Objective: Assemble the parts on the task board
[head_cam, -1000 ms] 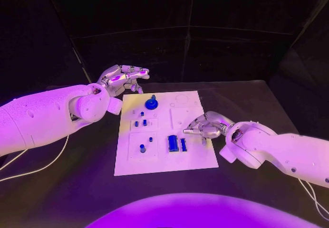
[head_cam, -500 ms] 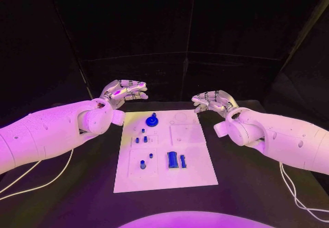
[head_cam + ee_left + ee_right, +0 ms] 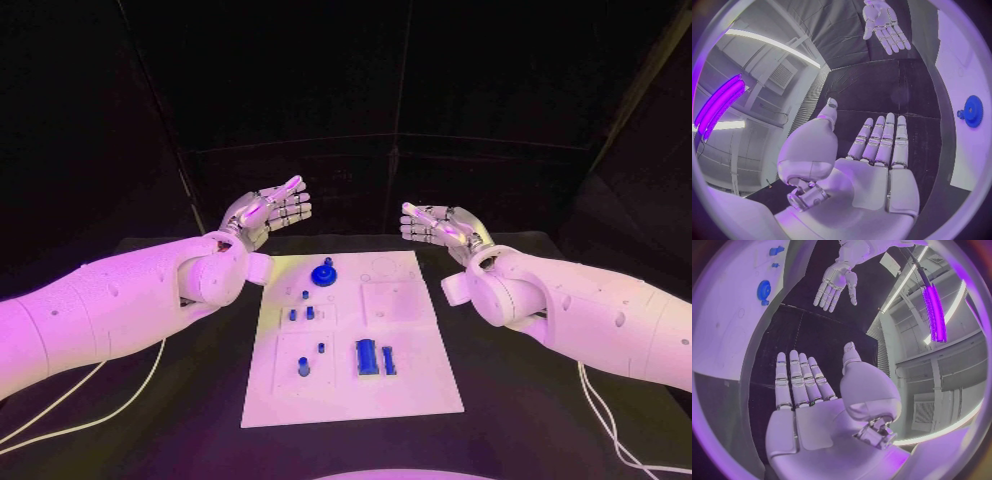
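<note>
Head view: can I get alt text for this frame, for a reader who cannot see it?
Both robot hands are raised with fingers spread, holding nothing, the left hand and right hand hanging above the far end of a white board on a black table. Small blue parts stand in the board, among them a round gear at its far end and a block nearer the robot.

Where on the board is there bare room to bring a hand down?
Free: the task board's near strip below the rectangular blue blocks, and its right side. Crowded: the left column, from the blue gear down through the small blue pegs.
</note>
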Robot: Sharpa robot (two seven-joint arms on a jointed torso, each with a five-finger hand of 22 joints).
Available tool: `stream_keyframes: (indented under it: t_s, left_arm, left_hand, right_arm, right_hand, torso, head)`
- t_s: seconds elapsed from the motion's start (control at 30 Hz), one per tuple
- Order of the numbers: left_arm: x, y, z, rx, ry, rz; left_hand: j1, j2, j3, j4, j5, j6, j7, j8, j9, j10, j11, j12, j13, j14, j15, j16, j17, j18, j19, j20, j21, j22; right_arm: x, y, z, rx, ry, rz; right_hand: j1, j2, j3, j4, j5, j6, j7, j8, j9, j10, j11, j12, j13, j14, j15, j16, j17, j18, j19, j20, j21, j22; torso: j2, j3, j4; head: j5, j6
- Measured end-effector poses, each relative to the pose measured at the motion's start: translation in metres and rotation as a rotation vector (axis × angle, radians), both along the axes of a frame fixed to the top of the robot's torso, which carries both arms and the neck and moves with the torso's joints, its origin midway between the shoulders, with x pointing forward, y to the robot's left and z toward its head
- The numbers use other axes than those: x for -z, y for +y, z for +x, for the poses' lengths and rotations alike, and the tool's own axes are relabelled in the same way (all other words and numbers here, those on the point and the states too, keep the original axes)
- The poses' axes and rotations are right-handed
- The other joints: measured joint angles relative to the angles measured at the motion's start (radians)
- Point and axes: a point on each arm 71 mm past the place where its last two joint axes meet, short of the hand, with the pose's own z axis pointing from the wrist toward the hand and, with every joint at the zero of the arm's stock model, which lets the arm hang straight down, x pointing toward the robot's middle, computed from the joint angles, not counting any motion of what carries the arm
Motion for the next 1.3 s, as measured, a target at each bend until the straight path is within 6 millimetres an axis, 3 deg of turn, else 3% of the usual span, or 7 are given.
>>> stream_keyframes:
  t_s: [0.13, 0.27, 0.4, 0.67, 0.77, 0.83, 1.3]
  left_arm:
    - [0.004, -0.011, -0.011, -0.009, 0.012, -0.006]
    - [0.009, -0.022, -0.027, -0.037, 0.025, -0.003]
    - [0.011, -0.034, -0.044, -0.080, 0.031, 0.010]
    - [0.011, -0.043, -0.065, -0.184, 0.022, 0.060]
    - [0.011, -0.043, -0.069, -0.215, 0.016, 0.078]
    - [0.010, -0.042, -0.069, -0.230, 0.012, 0.088]
    - [0.009, -0.039, -0.069, -0.274, -0.003, 0.116]
  left_hand:
    - [-0.141, -0.005, 0.000, 0.005, -0.005, -0.097, -0.029, -0.008, -0.007, -0.095, -0.021, -0.018, -0.007, -0.087, -0.017, -0.041, -0.019, -0.012, -0.085, -0.026, -0.011, -0.031]
    - [-0.258, -0.009, 0.002, 0.008, -0.005, -0.177, -0.063, -0.012, -0.010, -0.174, -0.039, -0.052, -0.010, -0.159, -0.056, -0.075, -0.045, -0.028, -0.154, -0.048, -0.017, -0.057]
    - [-0.359, -0.010, 0.000, 0.011, -0.005, -0.246, -0.083, -0.012, -0.012, -0.243, -0.078, -0.085, -0.011, -0.221, -0.084, -0.104, -0.082, -0.075, -0.215, -0.067, -0.023, -0.080]
    - [-0.523, -0.011, 0.003, 0.013, -0.009, -0.359, -0.099, -0.016, -0.013, -0.353, -0.123, -0.108, -0.013, -0.322, -0.106, -0.153, -0.113, -0.107, -0.310, -0.135, -0.027, -0.130]
    - [-0.569, -0.011, 0.003, 0.013, -0.009, -0.391, -0.101, -0.016, -0.013, -0.384, -0.130, -0.110, -0.013, -0.351, -0.109, -0.165, -0.117, -0.107, -0.337, -0.149, -0.027, -0.157]
    - [-0.596, -0.011, 0.003, 0.013, -0.009, -0.409, -0.101, -0.016, -0.013, -0.403, -0.131, -0.113, -0.013, -0.367, -0.110, -0.176, -0.119, -0.107, -0.354, -0.154, -0.027, -0.170]
    - [-0.737, -0.011, 0.003, 0.013, -0.009, -0.502, -0.104, -0.016, -0.013, -0.498, -0.137, -0.114, -0.012, -0.450, -0.113, -0.257, -0.122, -0.114, -0.436, -0.171, -0.027, -0.199]
  right_arm:
    - [-0.002, 0.007, -0.014, 0.018, 0.002, 0.042]
    - [-0.005, 0.012, -0.030, 0.065, 0.006, 0.092]
    - [-0.008, 0.014, -0.041, 0.127, 0.007, 0.129]
    - [-0.009, 0.010, -0.048, 0.227, 0.007, 0.150]
    - [-0.010, 0.008, -0.048, 0.245, 0.006, 0.152]
    - [-0.010, 0.008, -0.048, 0.253, 0.006, 0.153]
    - [-0.010, 0.006, -0.048, 0.278, 0.004, 0.154]
  right_hand:
    - [-0.149, -0.019, 0.029, -0.002, -0.035, -0.095, -0.022, -0.038, -0.019, -0.101, -0.026, -0.032, -0.024, -0.113, -0.031, -0.018, -0.023, -0.015, -0.092, -0.026, -0.035, -0.007]
    - [-0.269, -0.052, 0.053, -0.004, -0.051, -0.171, -0.041, -0.057, -0.046, -0.183, -0.062, -0.057, -0.043, -0.205, -0.046, -0.051, -0.041, -0.026, -0.167, -0.047, -0.063, -0.011]
    - [-0.376, -0.085, 0.073, -0.005, -0.058, -0.237, -0.076, -0.065, -0.084, -0.257, -0.085, -0.080, -0.063, -0.287, -0.055, -0.084, -0.068, -0.042, -0.233, -0.066, -0.088, -0.012]
    - [-0.545, -0.111, 0.130, -0.006, -0.067, -0.346, -0.126, -0.071, -0.115, -0.372, -0.101, -0.130, -0.128, -0.416, -0.061, -0.105, -0.126, -0.104, -0.336, -0.135, -0.128, -0.014]
    - [-0.591, -0.115, 0.152, -0.006, -0.067, -0.376, -0.133, -0.071, -0.119, -0.404, -0.102, -0.157, -0.137, -0.451, -0.062, -0.110, -0.135, -0.104, -0.365, -0.147, -0.157, -0.014]
    - [-0.619, -0.116, 0.160, -0.006, -0.067, -0.394, -0.136, -0.071, -0.121, -0.422, -0.104, -0.169, -0.142, -0.473, -0.062, -0.110, -0.138, -0.120, -0.383, -0.153, -0.176, -0.014]
    - [-0.768, -0.120, 0.179, -0.004, -0.067, -0.485, -0.146, -0.075, -0.124, -0.524, -0.105, -0.196, -0.151, -0.585, -0.064, -0.114, -0.145, -0.129, -0.473, -0.166, -0.215, -0.013]
  torso:
    - [-0.004, 0.0080, 0.0142]
    - [-0.008, 0.0161, 0.0290]
    - [-0.011, 0.0221, 0.0392]
    - [-0.013, 0.0260, 0.0464]
    - [-0.013, 0.0263, 0.0471]
    - [-0.013, 0.0264, 0.0471]
    - [-0.014, 0.0267, 0.0476]
  head:
    - [-0.004, 0.042]
    - [-0.008, 0.077]
    - [-0.010, 0.096]
    - [-0.010, 0.102]
    - [-0.010, 0.102]
    - [-0.010, 0.102]
    - [-0.010, 0.103]
